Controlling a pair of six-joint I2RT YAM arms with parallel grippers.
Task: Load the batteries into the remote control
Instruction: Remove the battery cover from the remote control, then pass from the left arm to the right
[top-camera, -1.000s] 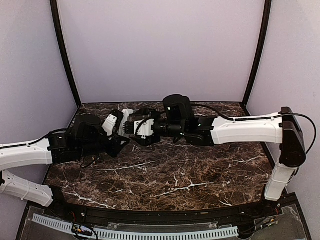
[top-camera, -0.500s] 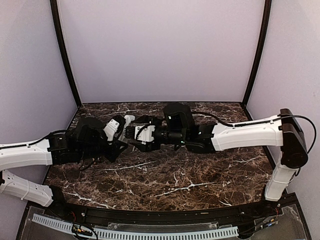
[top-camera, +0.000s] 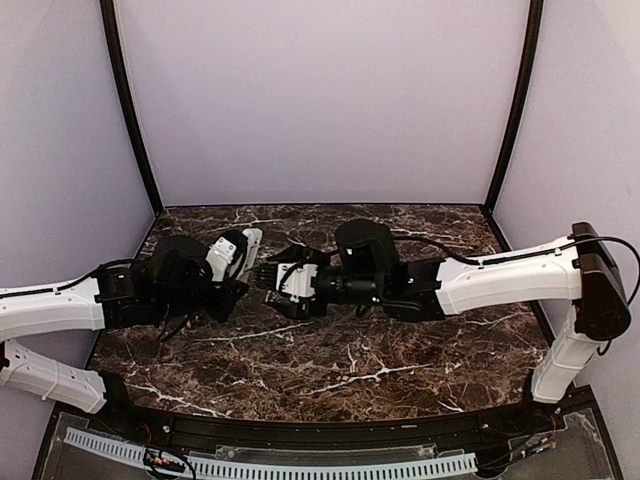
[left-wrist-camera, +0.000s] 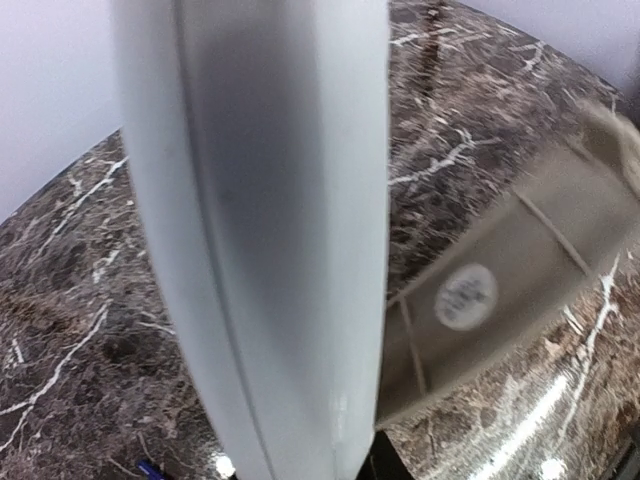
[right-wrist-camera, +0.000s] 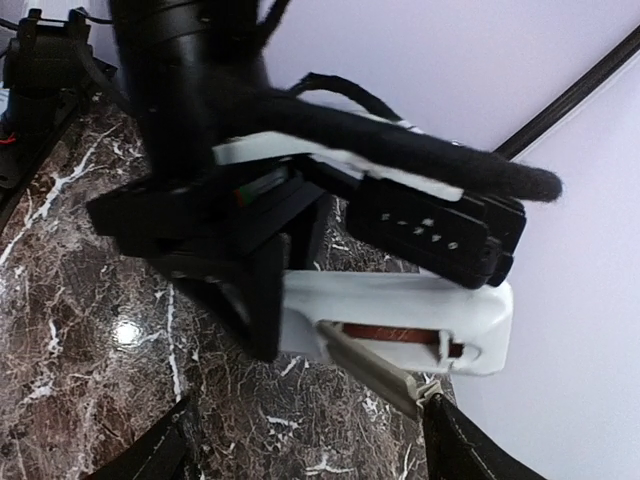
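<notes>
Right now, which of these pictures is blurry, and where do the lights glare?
Left wrist view: the remote control sits so near the lens that it is a soft white blur, with lamp glints on the table below. Right wrist view: mostly sharp, one bright glare spot on the table. Top external view: evenly lit, clear.

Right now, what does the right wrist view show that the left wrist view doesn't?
Only the right wrist: the left end effector clamped on the remote control, with a brown battery lying in its open back. Only the left wrist: the round label on a blurred beige part, which I can't identify. Both: the white remote control, the beige part and the marble table.
</notes>
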